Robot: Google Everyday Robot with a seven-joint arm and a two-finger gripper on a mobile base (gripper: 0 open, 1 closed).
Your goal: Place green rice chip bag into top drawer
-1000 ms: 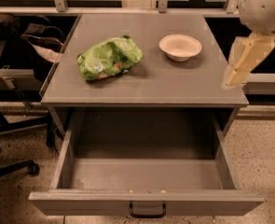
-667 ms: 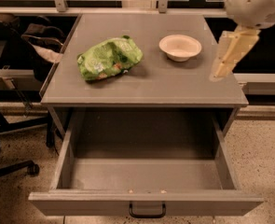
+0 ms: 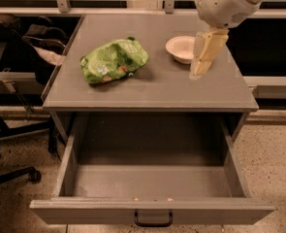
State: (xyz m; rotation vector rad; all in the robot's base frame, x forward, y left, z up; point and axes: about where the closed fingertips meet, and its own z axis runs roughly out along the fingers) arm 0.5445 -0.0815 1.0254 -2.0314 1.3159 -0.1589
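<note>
The green rice chip bag (image 3: 114, 59) lies crumpled on the left half of the grey cabinet top (image 3: 147, 89). The top drawer (image 3: 152, 209) stands pulled wide out below it, with a small dark handle (image 3: 153, 220) on its front and nothing large inside. My gripper (image 3: 199, 73) hangs from the cream arm at the upper right. It points down over the right part of the cabinet top, just in front of the cream bowl, well right of the bag. It holds nothing that I can see.
A cream round bowl (image 3: 180, 48) sits at the back right of the cabinet top, partly behind the gripper. A dark bag (image 3: 36, 38) and office chair legs (image 3: 11, 169) are at the left. A window rail runs along the back.
My gripper has moved left and inward, from beyond the cabinet's right edge to over the top beside the bowl. The bag, bowl and drawer have not moved.
</note>
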